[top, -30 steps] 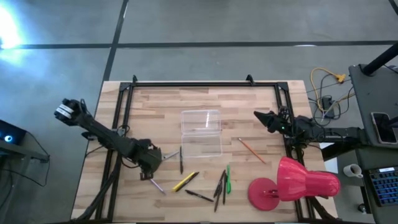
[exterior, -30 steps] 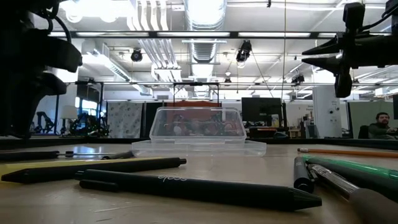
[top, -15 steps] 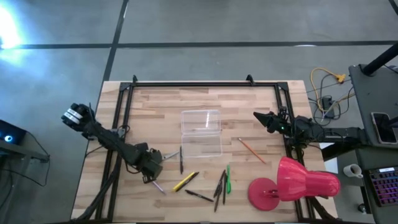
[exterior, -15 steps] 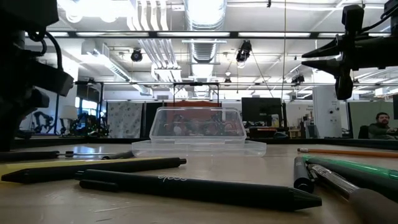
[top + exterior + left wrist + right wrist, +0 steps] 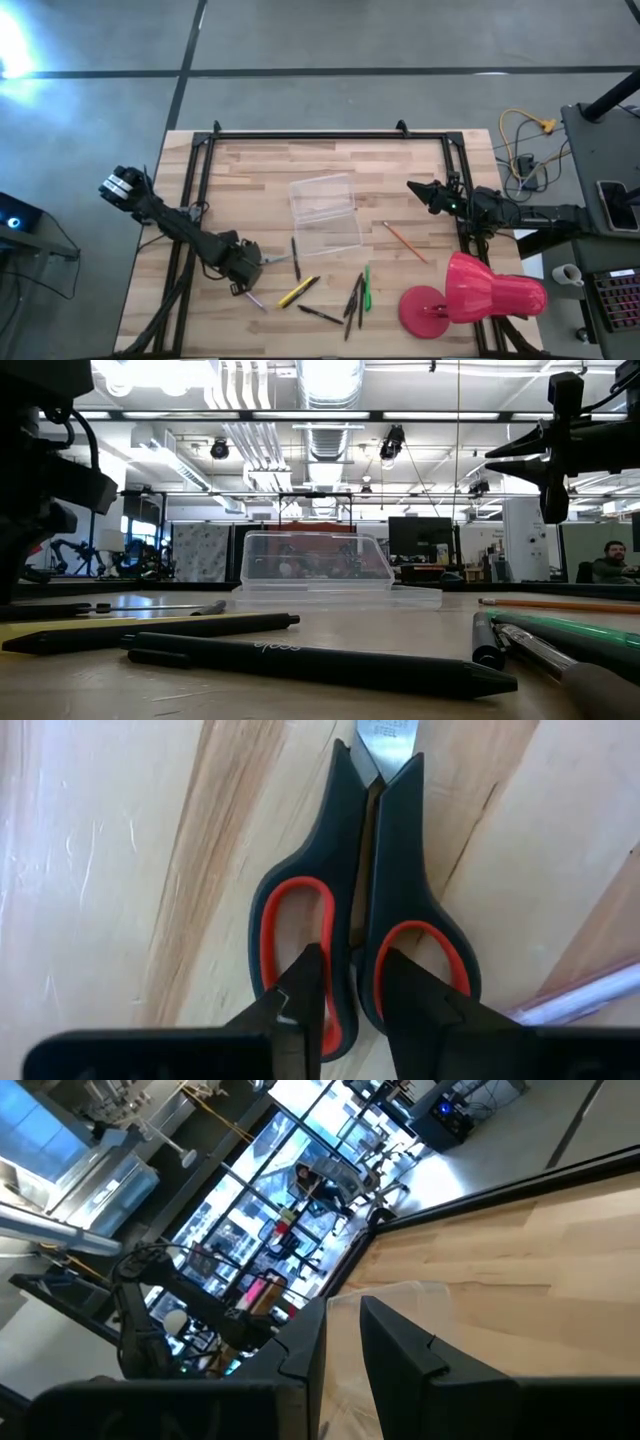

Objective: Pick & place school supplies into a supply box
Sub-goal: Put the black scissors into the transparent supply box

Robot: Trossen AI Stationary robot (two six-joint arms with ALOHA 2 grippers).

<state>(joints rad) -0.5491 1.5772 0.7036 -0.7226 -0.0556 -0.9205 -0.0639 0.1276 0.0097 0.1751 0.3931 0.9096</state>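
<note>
down at about eight o'clock on the table (image 5: 400,170), the left tool (image 5: 348,982) sat low over the scissors (image 5: 362,910), its two fingers dipped one into each red loop with the black web between the loops caught between them, so it looked clamped on the handles, though contact was hard to confirm. the blades pointed toward the clear box (image 5: 324,212), which lay near the table's centre, slightly skewed. a good lift would probably keep the grip on that web and rise straight, so the blades would not swing or drag into the dark pen (image 5: 296,258) just beside them. the yellow marker (image 5: 297,291), green pen (image 5: 366,287) and more dark pens lay around six o'clock, the orange pencil (image 5: 405,242) toward four. the right tool (image 5: 415,188) hung above the three o'clock edge, fingers nearly together, holding nothing. the table was pale striped wood inside a black frame (image 5: 300,136), with a red lamp (image 5: 478,291) at five o'clock; beyond lay a lit workshop with ceiling ducts.
</note>
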